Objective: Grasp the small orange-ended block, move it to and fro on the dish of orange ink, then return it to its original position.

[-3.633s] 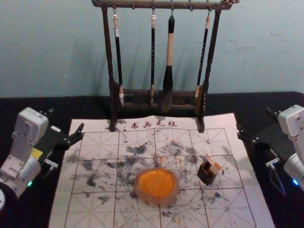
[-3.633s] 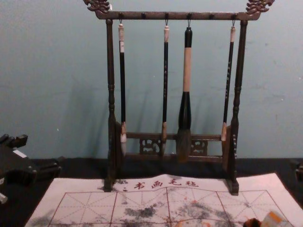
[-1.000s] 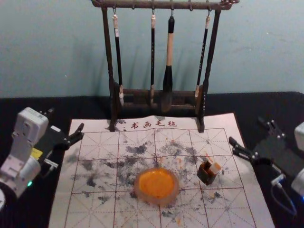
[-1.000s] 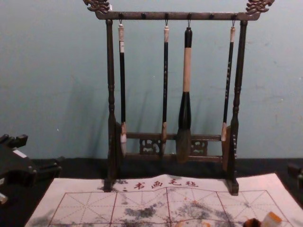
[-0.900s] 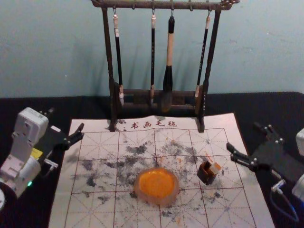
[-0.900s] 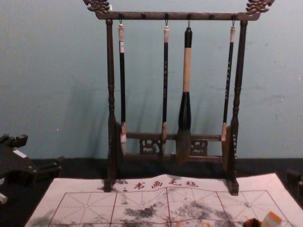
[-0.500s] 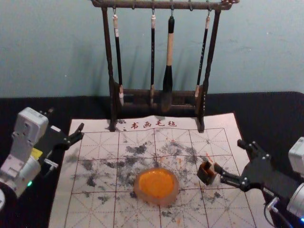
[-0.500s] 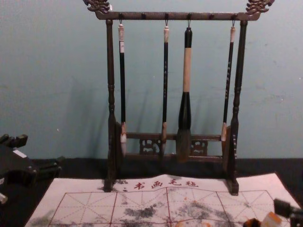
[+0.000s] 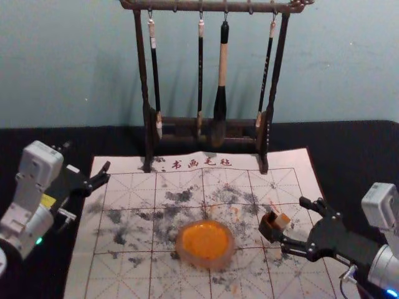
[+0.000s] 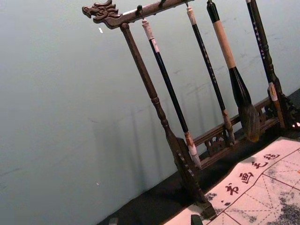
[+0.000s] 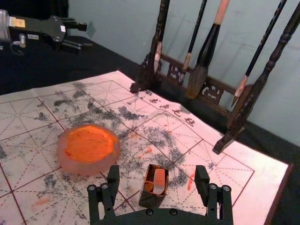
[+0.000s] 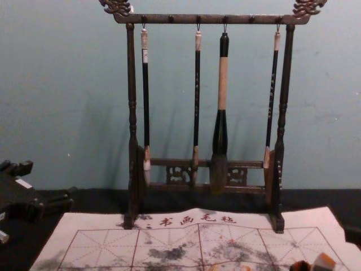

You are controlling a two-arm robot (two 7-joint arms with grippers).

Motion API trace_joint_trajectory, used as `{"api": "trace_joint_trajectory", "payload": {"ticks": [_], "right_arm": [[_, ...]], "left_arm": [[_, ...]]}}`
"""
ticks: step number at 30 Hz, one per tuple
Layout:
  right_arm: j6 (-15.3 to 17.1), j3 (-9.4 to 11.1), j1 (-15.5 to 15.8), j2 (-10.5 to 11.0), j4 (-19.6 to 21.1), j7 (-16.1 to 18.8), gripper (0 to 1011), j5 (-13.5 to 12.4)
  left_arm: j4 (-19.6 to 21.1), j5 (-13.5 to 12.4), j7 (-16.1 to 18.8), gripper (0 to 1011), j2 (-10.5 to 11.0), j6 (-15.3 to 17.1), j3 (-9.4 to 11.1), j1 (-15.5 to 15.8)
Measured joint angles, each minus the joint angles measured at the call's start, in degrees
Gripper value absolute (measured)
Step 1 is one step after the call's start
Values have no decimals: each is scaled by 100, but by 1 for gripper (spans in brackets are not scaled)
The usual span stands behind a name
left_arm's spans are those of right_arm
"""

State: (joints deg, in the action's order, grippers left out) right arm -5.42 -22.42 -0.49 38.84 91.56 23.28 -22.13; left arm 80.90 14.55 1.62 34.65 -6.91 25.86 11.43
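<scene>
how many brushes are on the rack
4, all hanging from the rack. From left to right: the first slim brush, the second slim brush, the thick brush, the last slim brush.

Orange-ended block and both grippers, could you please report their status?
Right gripper open, lined up on block, gripping nothing. Left gripper open by mat's left edge. Block in dark holder; nothing seen in the way.

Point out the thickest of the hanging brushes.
The brush second from the robot's right: it has a pale section on its handle and a much fatter head than the three slim brushes.
</scene>
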Motion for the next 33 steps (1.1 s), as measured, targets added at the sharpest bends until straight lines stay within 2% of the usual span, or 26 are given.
{"api": "trace_joint_trajectory", "payload": {"ticks": [13,28,33], "right_arm": [[288,-7,-276,-301,-365,197,1000,110],[460,142,-298,-491,-479,326,1000,203],[462,148,-294,-495,-481,331,1000,206]], "left_arm": [[0,0,0,1001,0,0,0,0],[0,0,0,1001,0,0,0,0],[0,0,0,1001,0,0,0,0]]}}
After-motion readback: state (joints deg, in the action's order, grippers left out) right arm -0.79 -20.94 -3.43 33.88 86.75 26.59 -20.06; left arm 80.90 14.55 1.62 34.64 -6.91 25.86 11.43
